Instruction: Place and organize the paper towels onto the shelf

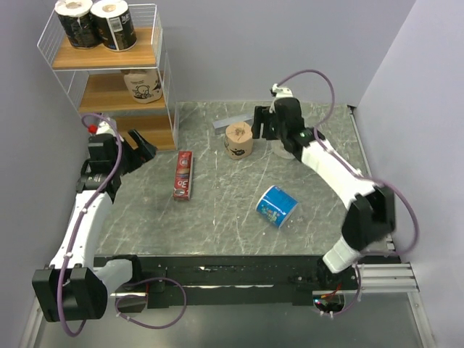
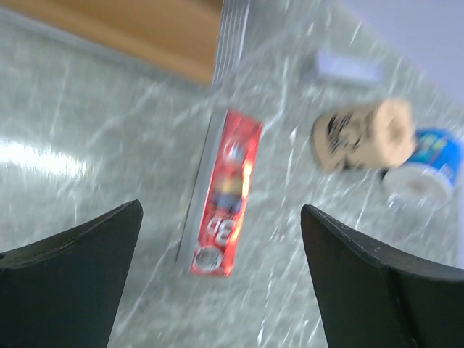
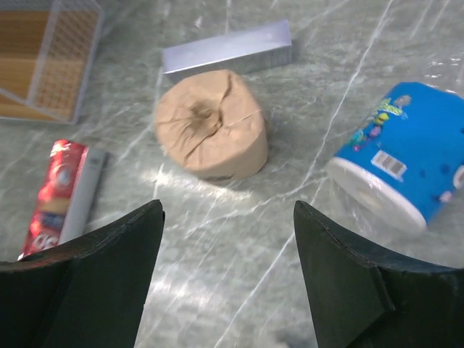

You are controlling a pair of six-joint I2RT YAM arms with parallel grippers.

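Note:
The white wire shelf [image 1: 165, 69] stands at the far left. Two black rolls [image 1: 98, 22] sit on its top board and a tan printed roll [image 1: 143, 85] on the middle board. A second tan roll [image 1: 238, 140] stands on the table and shows in the right wrist view [image 3: 212, 134]. One blue-and-white roll [image 1: 277, 206] lies mid-table. Another blue-and-white roll [image 3: 406, 156] lies right of the tan one, mostly hidden under the arm in the top view. My right gripper [image 1: 264, 125] is open and empty just right of the tan roll [image 3: 228, 206]. My left gripper [image 1: 141, 148] is open and empty beside the shelf [image 2: 221, 209].
A flat red box [image 1: 183, 175] lies on the table right of the left gripper and shows in the left wrist view [image 2: 225, 196]. A grey bar [image 1: 230, 122] lies behind the tan roll and shows in the right wrist view [image 3: 226, 49]. Walls close in at the back and right.

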